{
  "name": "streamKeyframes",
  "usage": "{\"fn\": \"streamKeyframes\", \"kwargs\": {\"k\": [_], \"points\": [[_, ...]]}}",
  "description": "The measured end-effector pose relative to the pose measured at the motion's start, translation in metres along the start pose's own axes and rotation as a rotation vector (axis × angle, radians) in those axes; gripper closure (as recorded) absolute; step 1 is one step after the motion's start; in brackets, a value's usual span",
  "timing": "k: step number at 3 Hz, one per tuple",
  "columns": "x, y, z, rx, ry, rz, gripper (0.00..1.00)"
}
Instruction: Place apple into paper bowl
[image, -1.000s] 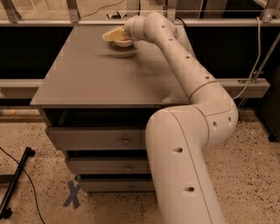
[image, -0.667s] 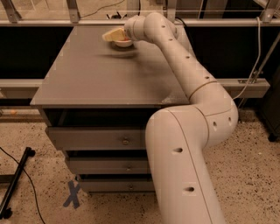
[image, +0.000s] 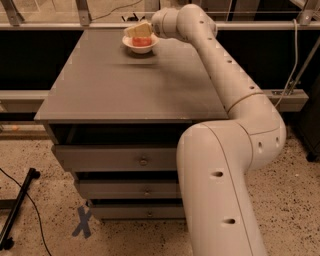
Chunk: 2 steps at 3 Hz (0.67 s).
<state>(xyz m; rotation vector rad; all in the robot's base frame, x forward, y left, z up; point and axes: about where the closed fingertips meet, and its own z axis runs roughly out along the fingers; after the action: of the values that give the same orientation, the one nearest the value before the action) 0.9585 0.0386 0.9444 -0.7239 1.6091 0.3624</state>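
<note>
The red apple (image: 142, 42) lies inside the small cream-white paper bowl (image: 131, 45) at the far end of the grey table top (image: 125, 85). My gripper (image: 138, 30) is at the end of the white arm (image: 225, 75), which reaches in from the right. It hovers just over the apple and the bowl and hides the apple's top. I cannot tell whether it touches the apple.
The table is a cabinet with three drawers (image: 142, 161) facing me. A metal railing (image: 80, 10) runs behind its far edge. A black stand and cable (image: 20, 210) lie on the floor at the left. A blue tape cross (image: 82, 222) marks the floor.
My gripper has risen a little from the bowl. The red apple, hidden under it before, now shows in the bowl.
</note>
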Motion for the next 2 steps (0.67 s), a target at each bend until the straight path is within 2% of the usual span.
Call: {"fn": "streamKeyframes", "kwargs": {"k": [2], "points": [[-0.0243, -0.022, -0.0222, 0.032, -0.073, 0.049, 0.0]]}}
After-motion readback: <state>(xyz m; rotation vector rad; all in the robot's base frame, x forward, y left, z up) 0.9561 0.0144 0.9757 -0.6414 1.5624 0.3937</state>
